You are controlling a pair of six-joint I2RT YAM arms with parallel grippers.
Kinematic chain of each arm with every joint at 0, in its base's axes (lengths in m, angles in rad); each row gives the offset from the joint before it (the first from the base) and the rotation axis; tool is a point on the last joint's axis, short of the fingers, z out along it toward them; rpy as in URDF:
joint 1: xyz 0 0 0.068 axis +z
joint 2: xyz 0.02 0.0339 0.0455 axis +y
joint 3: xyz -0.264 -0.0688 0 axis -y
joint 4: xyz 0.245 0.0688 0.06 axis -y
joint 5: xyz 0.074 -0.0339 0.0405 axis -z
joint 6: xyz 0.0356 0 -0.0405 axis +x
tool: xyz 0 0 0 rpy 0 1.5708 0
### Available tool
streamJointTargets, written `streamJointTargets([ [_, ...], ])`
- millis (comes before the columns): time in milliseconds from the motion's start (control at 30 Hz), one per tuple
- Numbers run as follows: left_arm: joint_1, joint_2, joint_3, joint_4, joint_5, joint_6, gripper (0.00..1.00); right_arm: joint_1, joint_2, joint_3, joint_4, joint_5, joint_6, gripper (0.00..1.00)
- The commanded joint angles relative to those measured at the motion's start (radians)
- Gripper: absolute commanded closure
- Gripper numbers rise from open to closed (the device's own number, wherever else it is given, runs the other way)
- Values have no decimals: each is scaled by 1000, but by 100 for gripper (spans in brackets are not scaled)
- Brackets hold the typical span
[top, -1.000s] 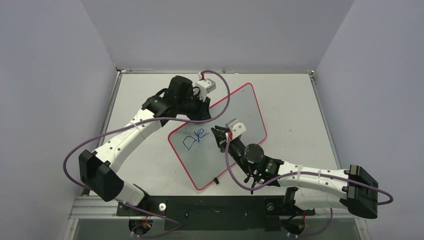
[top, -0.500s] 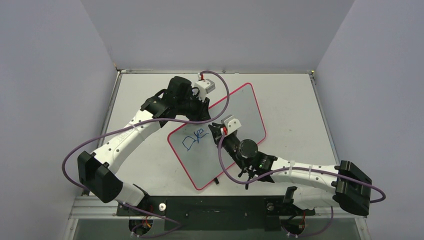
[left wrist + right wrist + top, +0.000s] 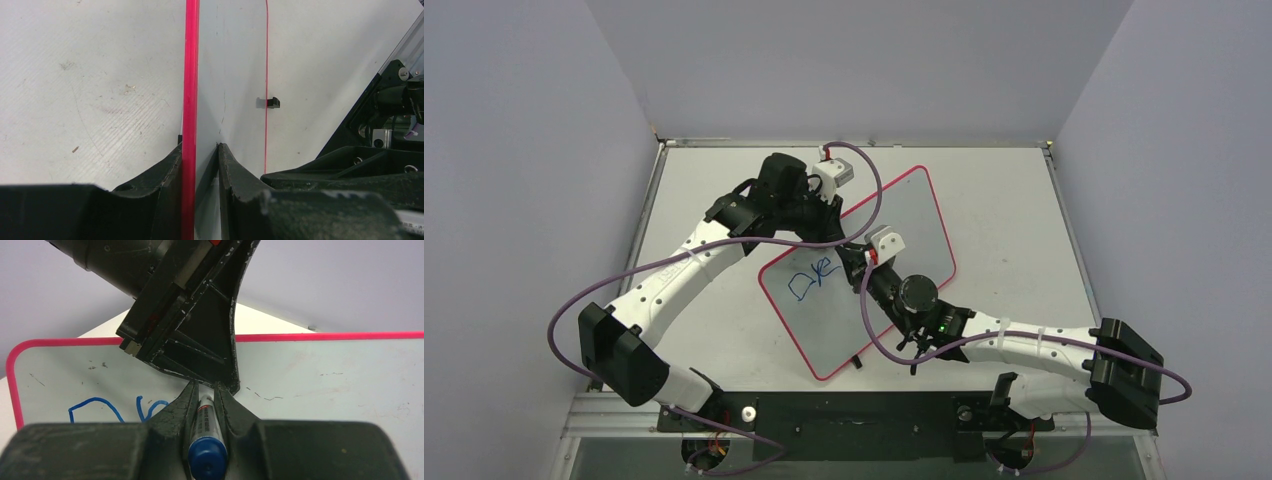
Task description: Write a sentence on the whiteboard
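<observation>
Left wrist view shows my left end effector (image 3: 200, 150) pinched narrow on the far edge of the large flat white whiteboard (image 3: 230, 75) with the thin red-pink rim. One finger sits on either side of that rim, I reckon so the board cannot slide under the writing. The board is held tilted up over the pale grey bench (image 3: 1004, 200), between my two arms.

My right end effector (image 3: 205, 387) is closed tight around a slim white-barrelled marker with a blue end (image 3: 206, 440), with the barrel lying along the fingers so the tip aims at the board (the tip is hidden behind them, so I can't say whether it touches).

The sentence (image 3: 814, 277), a blue handwritten scrawl, is only a looping "D" and a few strokes. I judge the writing barely begun, with the marker placed just right of the last stroke.
</observation>
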Motion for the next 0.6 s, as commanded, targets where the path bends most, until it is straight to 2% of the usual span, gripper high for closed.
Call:
streamJointTargets([
  [0, 6, -41, 9, 56, -81, 65, 100, -7, 3, 19, 36, -56, 39, 100],
  [567, 6, -45, 11, 50, -88, 67, 100, -2, -40, -94, 12, -50, 113, 100],
])
